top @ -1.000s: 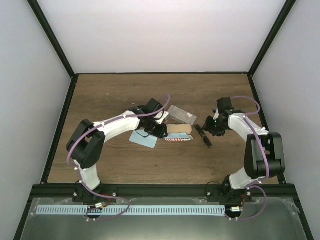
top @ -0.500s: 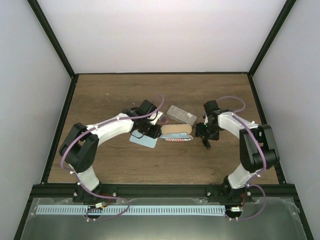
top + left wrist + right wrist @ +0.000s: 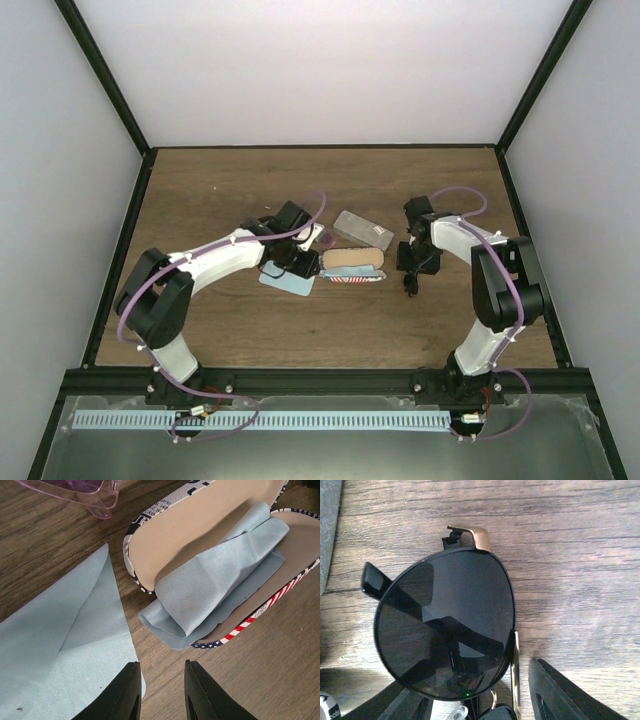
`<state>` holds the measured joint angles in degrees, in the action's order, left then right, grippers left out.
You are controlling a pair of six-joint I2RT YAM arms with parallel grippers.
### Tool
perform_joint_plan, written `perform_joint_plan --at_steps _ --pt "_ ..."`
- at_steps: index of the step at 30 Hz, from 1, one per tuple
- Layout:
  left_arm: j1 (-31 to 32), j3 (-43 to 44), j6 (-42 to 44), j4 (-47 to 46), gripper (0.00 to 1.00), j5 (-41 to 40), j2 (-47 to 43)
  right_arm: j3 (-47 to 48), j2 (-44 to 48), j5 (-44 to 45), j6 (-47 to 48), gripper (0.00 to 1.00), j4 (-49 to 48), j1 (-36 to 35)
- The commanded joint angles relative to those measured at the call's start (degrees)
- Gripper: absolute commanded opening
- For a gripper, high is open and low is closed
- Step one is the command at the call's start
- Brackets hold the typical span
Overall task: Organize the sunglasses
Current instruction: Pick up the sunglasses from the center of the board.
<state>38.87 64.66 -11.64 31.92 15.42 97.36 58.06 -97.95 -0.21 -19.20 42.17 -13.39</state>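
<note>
Right arm swung inward from right edge; right claw now low over black sunglasses, jaws apart, straddling folded frame, no grip yet. Glasses tilted up on worktop, midway between far and near edges, right of open striped case.

Left claw narrowly parted, empty, beside loose blue cloth. Purple sunglasses just beyond case.

Risk: fingers pinch smooth lens, not rim. Glasses could skid or thin frame could twist.
</note>
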Motion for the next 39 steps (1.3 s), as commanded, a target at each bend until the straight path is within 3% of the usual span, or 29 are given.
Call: perform_joint_plan --at_steps 1,4,8,12,18,26,31,35,39 --pt "-0.3 -0.3 0.9 -1.1 0.26 -0.4 -1.5 -0.3 -0.6 -0.7 -1.4 0.53 0.7 -0.6" --pt "-0.4 0.1 0.5 -1.8 0.26 -0.7 -1.6 -1.9 -0.7 -1.3 -2.0 0.52 0.2 -0.6" --pt "-0.4 3.6 -0.4 -1.9 0.27 -0.5 -0.1 -2.9 -0.3 -1.5 -3.1 0.31 -0.3 -0.6" --pt "-0.3 6.9 -0.6 -1.4 0.27 1.5 2.6 -2.3 0.7 -1.7 -4.2 0.2 0.0 -0.7" --pt "-0.2 7.1 -0.8 -2.2 0.27 2.4 4.4 -0.3 4.7 -3.3 -5.5 0.19 0.8 -0.6" --pt "-1.7 7.5 -4.7 -6.0 0.27 -5.6 6.2 1.8 12.4 -10.1 -10.2 0.2 0.5 -0.7" --pt "-1.9 9.6 -0.1 -10.1 0.4 -10.2 6.8 0.7 16.8 -16.7 -15.1 0.2 -2.2 -0.6" --pt "-2.1 8.6 3.6 -14.9 0.47 -7.3 8.3 -2.3 20.0 -22.7 -19.7 0.2 -6.4 -0.6" --pt "-2.4 6.8 5.6 -18.9 0.52 -9.2 9.5 -3.6 21.8 -23.3 -20.7 0.2 -7.0 -0.5"
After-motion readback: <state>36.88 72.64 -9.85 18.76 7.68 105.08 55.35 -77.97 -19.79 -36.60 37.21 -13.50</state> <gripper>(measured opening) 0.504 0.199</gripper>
